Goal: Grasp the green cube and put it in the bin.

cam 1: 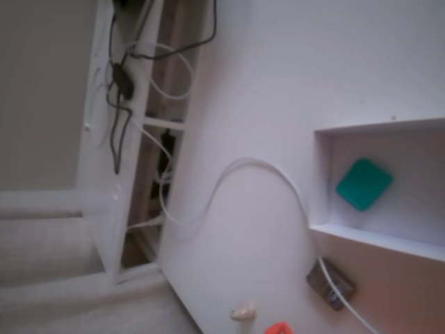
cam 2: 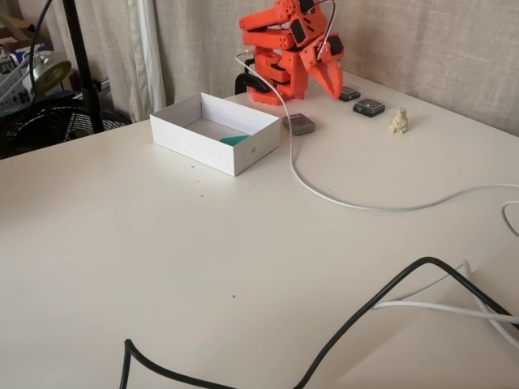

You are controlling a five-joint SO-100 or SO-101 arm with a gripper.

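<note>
Orange two-finger gripper [cam 2: 331, 74]: jaws pressed together, empty, folded at far table edge. We log small teal-green rounded cube [cam 1: 363, 184] inside white-walled rectangular bin [cam 2: 195, 144]; task looks complete.

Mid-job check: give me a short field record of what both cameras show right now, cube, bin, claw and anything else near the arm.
green cube: inside the bin, lying on its floor; only a corner shows over the wall in the other fixed view
bin: white box, open top
claw: folded back at the arm's base, pointing down, holding nothing; open or shut cannot be told
white cable: runs from the arm across the table
dark gadget: beside the bin
beige figure: right of the arm
task state: cube looks placed
</note>
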